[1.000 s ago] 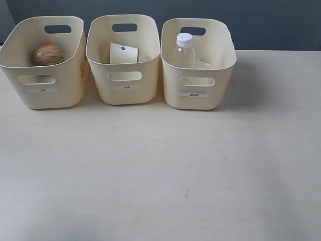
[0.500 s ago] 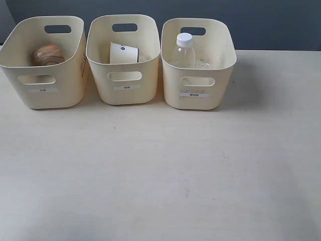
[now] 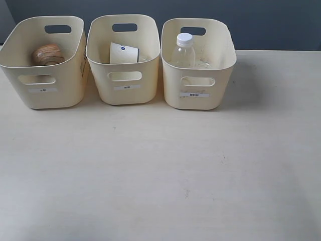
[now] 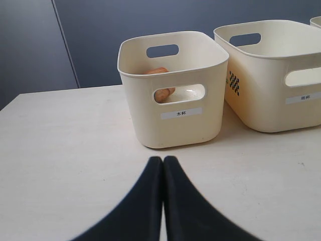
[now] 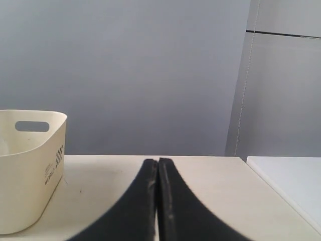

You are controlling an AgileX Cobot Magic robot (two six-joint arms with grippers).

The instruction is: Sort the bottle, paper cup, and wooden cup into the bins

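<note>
Three cream bins stand in a row at the back of the table. The left bin (image 3: 30, 90) holds the brown wooden cup (image 3: 47, 54), also glimpsed through the handle slot as the wooden cup (image 4: 163, 93) inside the left bin (image 4: 185, 128). The paper cup (image 3: 123, 52) lies on its side in the middle bin (image 3: 145, 85). The clear bottle (image 3: 183, 51) stands upright in the right bin (image 3: 220, 75). My left gripper (image 4: 163, 160) is shut and empty, well above the table in front of the left bin. My right gripper (image 5: 158, 161) is shut and empty, apart from the right bin (image 5: 25, 196).
The pale wooden table (image 3: 160, 170) stretches in front of the bins; neither arm shows in the exterior view. A dark grey wall (image 3: 271, 22) stands behind the bins. In the right wrist view the table's edge (image 5: 273, 188) runs close by on one side.
</note>
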